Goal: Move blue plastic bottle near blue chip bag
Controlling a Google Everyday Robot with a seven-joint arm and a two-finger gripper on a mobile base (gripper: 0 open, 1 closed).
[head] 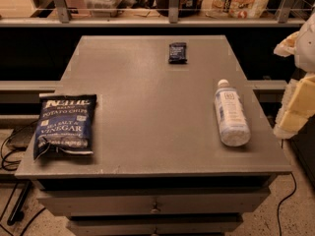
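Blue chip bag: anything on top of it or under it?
Nothing lies on the blue chip bag; it lies flat on the table, so its underside is hidden. The gripper hangs past the table's right edge.

Gripper (pixel 294 109): one unit, pale yellow, at the 3 o'clock edge of view, tilted with its tip toward 7 o'clock, partly cropped, set below the white arm (pixel 304 41) at 2 o'clock.

Matt table (pixel 147 107), crinkly blue chip bag (pixel 65 126), clear blue plastic bottle (pixel 230 113), matt jaws at right edge
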